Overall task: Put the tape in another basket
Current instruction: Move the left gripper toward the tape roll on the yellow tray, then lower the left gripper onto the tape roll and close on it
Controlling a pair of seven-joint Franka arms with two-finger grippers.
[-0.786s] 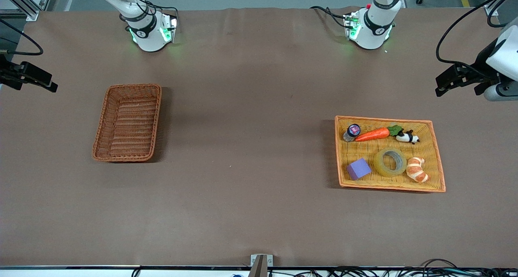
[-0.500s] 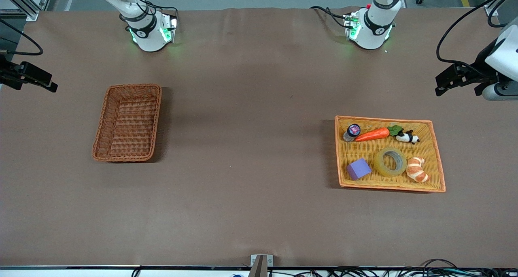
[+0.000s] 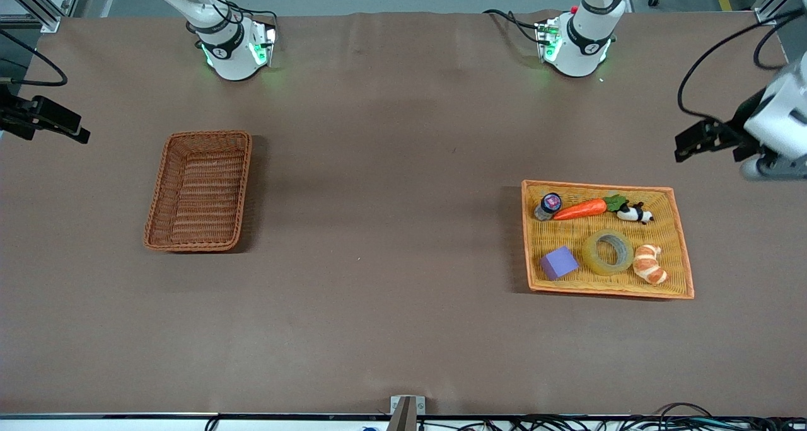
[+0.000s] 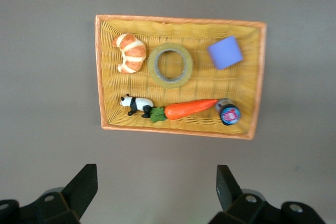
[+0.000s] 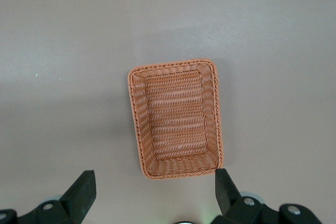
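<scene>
We see even, soft overhead light on the desk [image 3: 391,166]; faint shadows edge the basket [image 3: 199,190], and the left claw [image 3: 696,142] looks motion-blurred.

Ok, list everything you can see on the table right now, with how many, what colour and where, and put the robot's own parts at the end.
tape: one, translucent yellowish ring, in the tray between the cube and the croissant
basket: one, reddish-brown wicker, toward the right arm's end of the table
tray: one, orange-yellow woven, toward the left arm's end
toy carrot: one, orange with green leaves, in the tray, farther from the front camera than the tape
toy panda: one, black and white, beside the carrot's leaves
small jar: one, dark lid, at the carrot's tip
cube: one, purple, in the tray
croissant: one, tan and white, in the tray
left gripper: open, above the table beside the tray
right gripper: open, waiting above the table by the basket
</scene>
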